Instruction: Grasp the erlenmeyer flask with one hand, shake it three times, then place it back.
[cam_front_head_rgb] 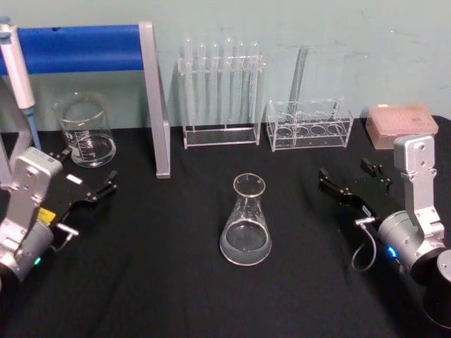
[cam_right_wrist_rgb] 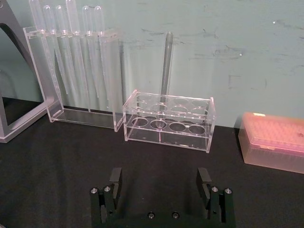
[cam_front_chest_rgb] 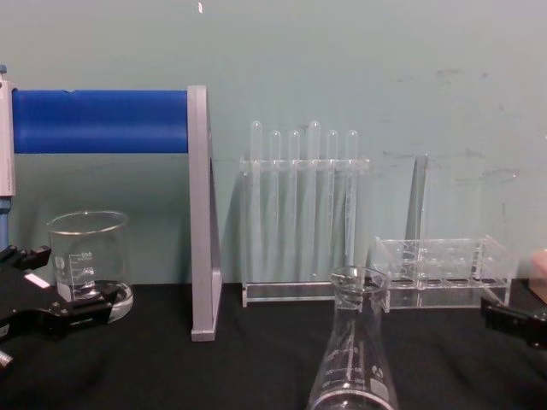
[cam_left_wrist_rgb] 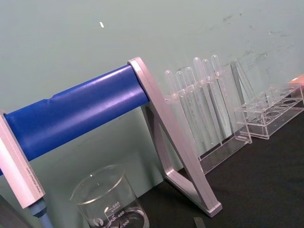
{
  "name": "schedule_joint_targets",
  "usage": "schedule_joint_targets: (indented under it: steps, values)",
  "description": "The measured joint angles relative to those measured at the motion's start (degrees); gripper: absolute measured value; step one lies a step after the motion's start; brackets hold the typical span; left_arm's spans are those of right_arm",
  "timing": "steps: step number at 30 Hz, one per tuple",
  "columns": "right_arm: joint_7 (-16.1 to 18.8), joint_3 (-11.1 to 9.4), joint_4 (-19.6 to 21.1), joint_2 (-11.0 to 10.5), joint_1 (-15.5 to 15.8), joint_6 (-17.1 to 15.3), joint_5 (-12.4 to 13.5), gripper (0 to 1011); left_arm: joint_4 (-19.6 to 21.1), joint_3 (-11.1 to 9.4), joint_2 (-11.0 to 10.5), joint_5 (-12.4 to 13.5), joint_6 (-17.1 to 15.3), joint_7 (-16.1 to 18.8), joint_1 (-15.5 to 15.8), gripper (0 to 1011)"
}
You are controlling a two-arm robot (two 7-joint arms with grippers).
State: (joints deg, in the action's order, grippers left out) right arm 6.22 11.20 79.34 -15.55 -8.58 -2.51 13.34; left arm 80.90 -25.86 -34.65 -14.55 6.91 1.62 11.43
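While the erlenmeyer flask (cam_front_head_rgb: pixel 246 224) stands upright and untouched at the table's near centre, the left gripper (cam_front_head_rgb: pixel 91 192) and right gripper (cam_front_head_rgb: pixel 350 184) flank it well apart, jaws spread, leaving either free to reach in.

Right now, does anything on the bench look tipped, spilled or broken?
Nothing stands out. The erlenmeyer flask stands upright on the black table, no spill around it. The beaker and both racks are upright too.
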Motion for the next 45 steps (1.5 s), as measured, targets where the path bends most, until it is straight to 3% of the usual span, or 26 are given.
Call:
schedule_joint_targets:
  steps: [45]
  values:
    - [-0.13, 0.1, 0.0, -0.06, -0.04, 0.02, 0.06, 1000, 0.0, 0.0, 0.0, 0.0, 0.0, 0.0, 0.0, 1001]
